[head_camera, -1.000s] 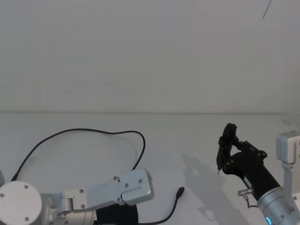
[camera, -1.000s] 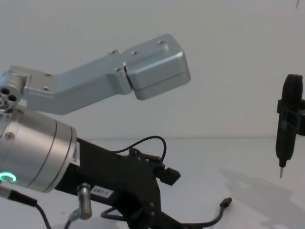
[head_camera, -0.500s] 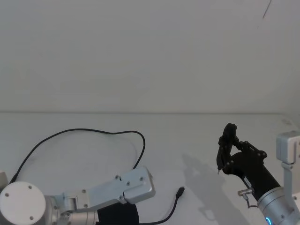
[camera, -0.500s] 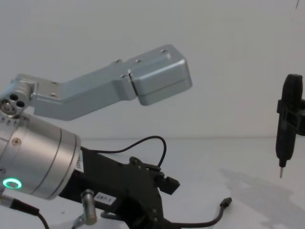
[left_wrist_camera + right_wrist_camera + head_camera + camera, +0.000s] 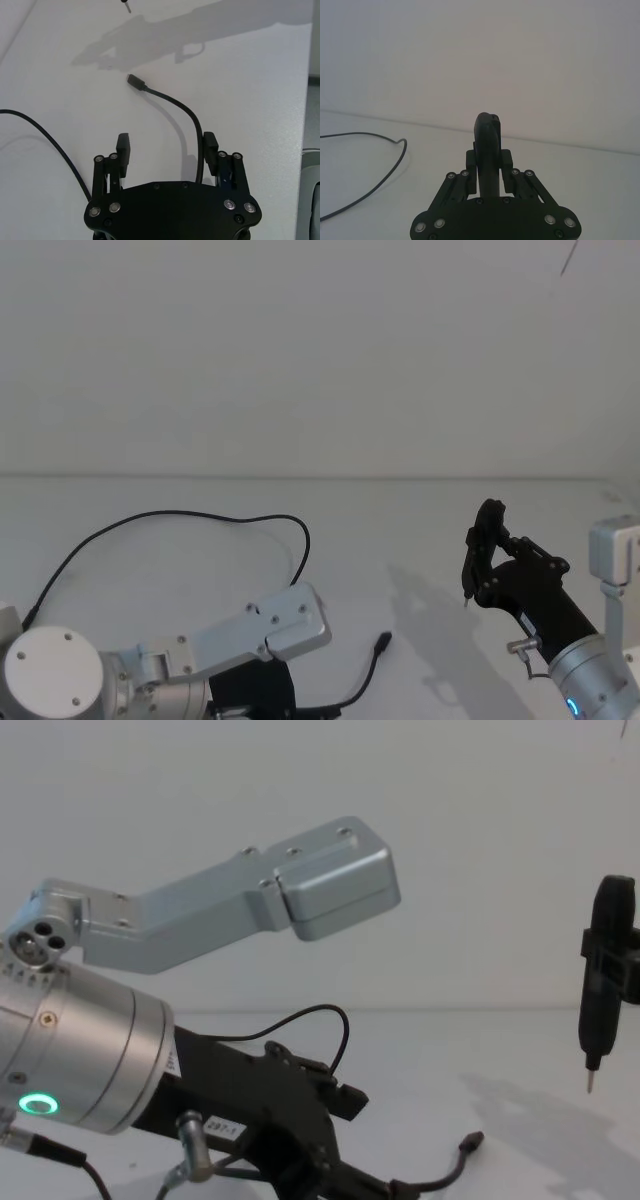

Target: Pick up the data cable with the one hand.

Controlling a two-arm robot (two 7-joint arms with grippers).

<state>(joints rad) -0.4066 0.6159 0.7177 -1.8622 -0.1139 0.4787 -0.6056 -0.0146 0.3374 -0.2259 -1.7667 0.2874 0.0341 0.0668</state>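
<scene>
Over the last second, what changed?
The left gripper has eased lower toward the data cable, fingers open, with the cable running between them just inside one finger, ungripped. The cable lies about where it was. The right gripper stays parked, shut on its black tool.

Black data cable (image 5: 172, 101), black left gripper (image 5: 166, 140), black tool (image 5: 598, 990), white table (image 5: 250, 75).

Bare table (image 5: 150, 570) around data cable (image 5: 174, 100); upright tool (image 5: 600, 990) well right.
</scene>
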